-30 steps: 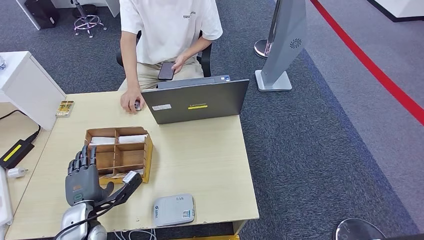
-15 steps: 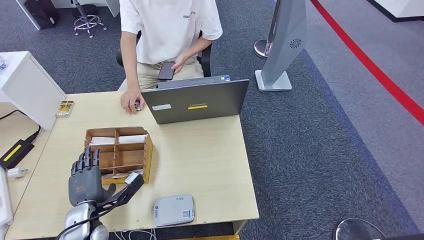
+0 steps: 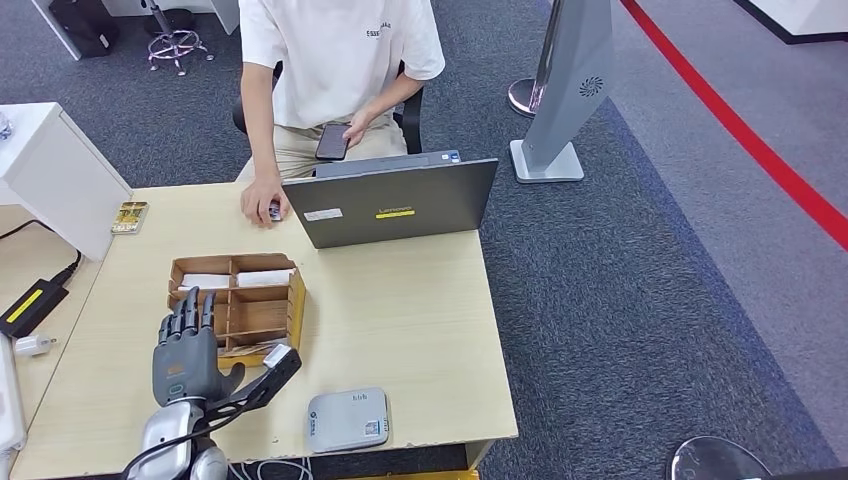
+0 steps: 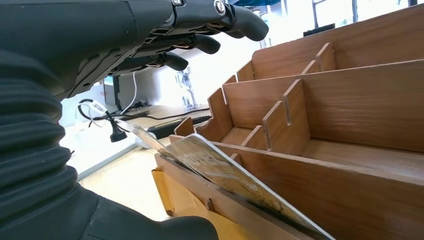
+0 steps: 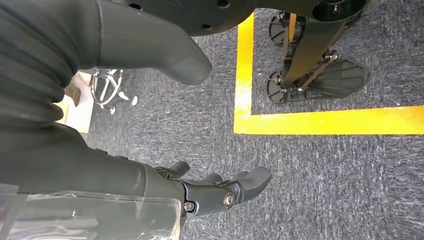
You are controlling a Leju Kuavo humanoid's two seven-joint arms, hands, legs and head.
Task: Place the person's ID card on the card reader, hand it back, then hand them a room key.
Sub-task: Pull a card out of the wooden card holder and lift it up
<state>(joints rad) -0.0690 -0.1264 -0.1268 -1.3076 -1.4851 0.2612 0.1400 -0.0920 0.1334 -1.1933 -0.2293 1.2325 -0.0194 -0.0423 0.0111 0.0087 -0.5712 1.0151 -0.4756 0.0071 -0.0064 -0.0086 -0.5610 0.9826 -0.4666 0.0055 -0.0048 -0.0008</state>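
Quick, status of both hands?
Left hand: open, fingers spread over the wooden divided box, holding nothing.
Right hand: open, empty.

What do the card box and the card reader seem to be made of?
The box looks like thin unpainted wood: the left wrist view shows grain and slotted dividers. The card reader looks like smooth grey plastic with rounded corners, though the material is not certain from here.
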